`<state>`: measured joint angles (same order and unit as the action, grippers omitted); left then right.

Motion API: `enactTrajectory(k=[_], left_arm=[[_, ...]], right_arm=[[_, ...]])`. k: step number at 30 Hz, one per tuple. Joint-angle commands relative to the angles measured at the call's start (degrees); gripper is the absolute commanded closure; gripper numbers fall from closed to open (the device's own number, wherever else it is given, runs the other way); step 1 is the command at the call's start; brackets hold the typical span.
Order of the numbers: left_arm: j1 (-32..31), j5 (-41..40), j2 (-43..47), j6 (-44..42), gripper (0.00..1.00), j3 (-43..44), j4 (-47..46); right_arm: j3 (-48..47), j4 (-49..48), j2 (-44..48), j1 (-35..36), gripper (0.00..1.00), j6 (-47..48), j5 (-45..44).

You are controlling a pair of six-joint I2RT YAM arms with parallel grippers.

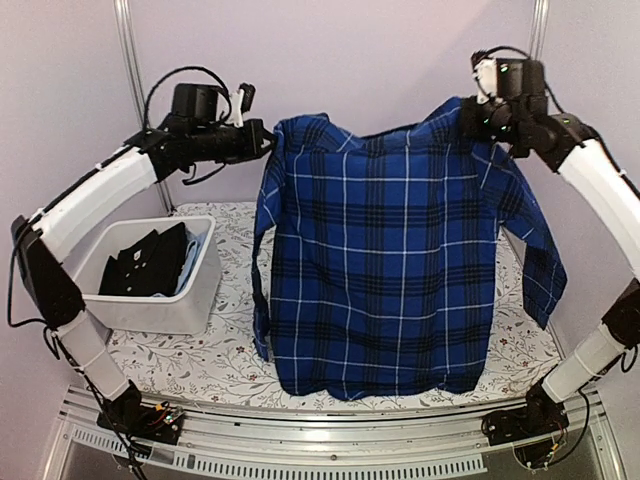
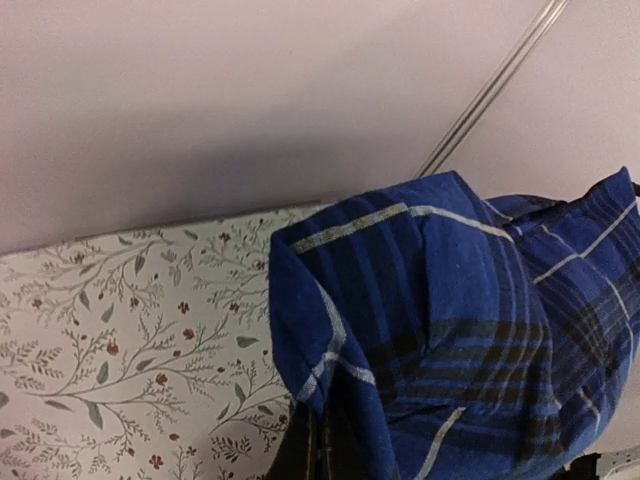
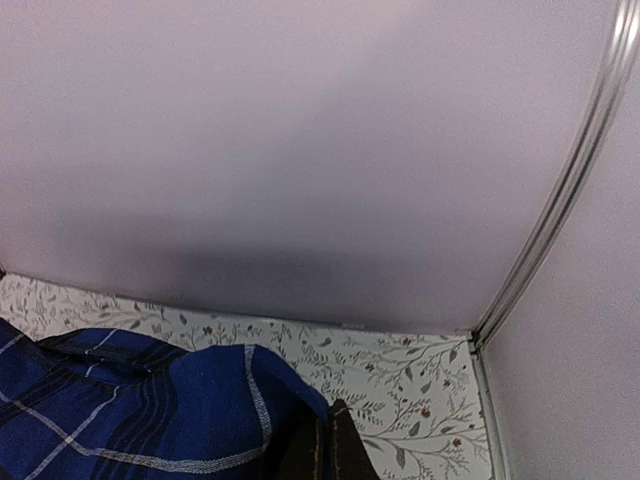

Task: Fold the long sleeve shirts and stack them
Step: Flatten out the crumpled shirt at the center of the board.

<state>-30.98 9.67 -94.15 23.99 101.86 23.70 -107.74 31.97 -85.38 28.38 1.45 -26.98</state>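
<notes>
Aluminium rail (image 1: pixel 330 430) runs along the near edge of the table, and the two arm bases stand on it, one at each end. Behind the rail lies a white table cover (image 1: pixel 200 365) printed with thin twigs and small red flowers.

On the left side of this cover stands a white plastic bin (image 1: pixel 195 300). Inside it lie dark shirts (image 1: pixel 148 262), folded or crumpled, I cannot tell which, and a strip of light-blue cloth (image 1: pixel 190 272) shows beside them at the right wall of the bin.

To the right of the bin, over the middle of the table, the plaid shirt (image 1: pixel 390 260) hangs spread flat in the air. It is bright blue with broad dark bands and thin white lines. Its hem comes low near the front of the cover; whether it touches the cover is not clear. One sleeve (image 1: pixel 540 260) drops down on the right side, the other is folded along the left edge.

The left gripper (image 1: pixel 268 140) pinches one top corner of the shirt, and the right gripper (image 1: pixel 470 118) pinches the other, both high above the table. In the wrist views the cloth bunches over the dark fingers (image 3: pixel 330 445), which are pressed together on it.

Farthest is the plain pale wall (image 1: pixel 380 50), with a metal pole (image 1: pixel 128 50) in the left corner.
</notes>
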Motion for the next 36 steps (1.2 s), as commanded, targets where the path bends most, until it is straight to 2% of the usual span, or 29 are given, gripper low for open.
enactTrajectory(k=[1,5,8,12,16,19,23,24,25,27,29,30,32,35,36], left_arm=[[2.8,5.9,-14.0,3.2,1.0,-1.3,3.5],[3.9,2.9,-25.2,2.5,1.0,4.6,6.4],[4.5,0.1,-29.4,2.3,1.0,7.2,8.7],[4.8,-1.0,-30.0,2.9,1.0,4.6,8.8],[4.8,0.4,-27.8,4.0,1.0,-2.9,6.5],[4.8,0.6,-25.9,3.9,1.0,-8.8,2.2],[5.2,-0.6,-29.1,2.6,1.0,-5.3,3.1],[5.2,-1.1,-30.4,2.0,0.95,-3.0,3.7],[5.2,-1.8,-31.7,1.3,0.8,-0.2,5.3],[5.3,-3.2,-33.2,0.3,0.57,5.0,8.9],[4.9,-4.6,-32.2,-0.3,0.38,6.7,9.5],[4.5,-5.6,-31.1,-0.7,0.34,6.6,9.4],[3.2,-7.8,-28.5,-1.1,0.32,5.1,8.7],[0.5,-7.7,-24.8,-1.5,0.32,1.9,6.8],[-0.6,-8.1,-24.0,-1.5,0.32,1.0,6.7]], right_arm=[[10.2,2.7,-10.1,-2.2,1.0,-11.0,6.5],[13.5,2.1,-19.8,-7.6,1.0,-15.7,6.7],[15.9,1.2,-24.5,-11.2,1.0,-16.9,8.7],[18.7,0.6,-26.6,-13.1,1.0,-16.5,9.4],[26.3,-1.2,-25.1,-13.1,1.0,-16.1,11.4],[31.7,-5.1,-23.1,-13.1,0.94,-16.8,12.6],[29.4,-5.8,-25.5,-13.7,0.9,-15.4,12.9],[28.2,-5.2,-26.2,-14.0,0.84,-15.1,13.1],[26.8,-4.2,-27.4,-14.6,0.72,-15.1,13.1],[25.5,-2.9,-27.8,-14.8,0.47,-15.2,12.3],[25.8,-2.3,-25.7,-14.7,0.29,-15.4,12.6],[26.4,-2.1,-24.1,-14.2,0.23,-15.5,12.8],[27.6,-2.0,-20.6,-12.2,0.2,-16.3,13.3],[29.2,-2.4,-17.2,-8.7,0.2,-17.7,13.4],[30.0,-3.2,-16.2,-8.3,0.24,-18.6,15.6]])
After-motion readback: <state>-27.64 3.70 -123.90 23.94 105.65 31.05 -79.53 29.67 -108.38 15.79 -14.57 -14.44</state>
